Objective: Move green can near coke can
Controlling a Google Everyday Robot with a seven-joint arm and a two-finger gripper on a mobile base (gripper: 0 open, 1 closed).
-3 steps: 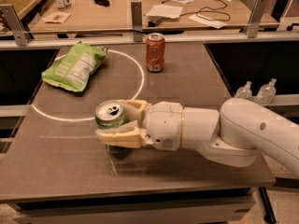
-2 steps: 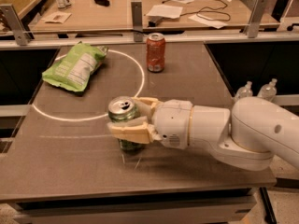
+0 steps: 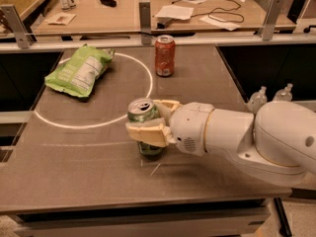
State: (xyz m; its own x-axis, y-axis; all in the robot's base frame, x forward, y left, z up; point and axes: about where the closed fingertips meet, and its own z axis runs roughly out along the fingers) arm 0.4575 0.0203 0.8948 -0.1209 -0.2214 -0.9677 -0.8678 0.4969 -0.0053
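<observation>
The green can (image 3: 143, 113) stands upright at the middle of the dark table, its silver top and pull tab showing. My gripper (image 3: 152, 119) is shut on it, one cream finger across its front and the other behind it; the white arm reaches in from the right. The can's base seems to be at or just above the table surface. The coke can (image 3: 165, 56), red-orange with a silver top, stands upright at the far middle of the table, well beyond the green can and slightly to its right.
A flat green chip bag (image 3: 79, 72) lies at the far left inside a white painted circle (image 3: 145, 96). Two clear bottles (image 3: 257, 98) stand off the table's right edge. A rail and a cluttered wooden desk (image 3: 123, 14) lie behind.
My gripper has carried the green can to the right and a little toward the far side, closer to the coke can. The coke can and chip bag have not moved.
</observation>
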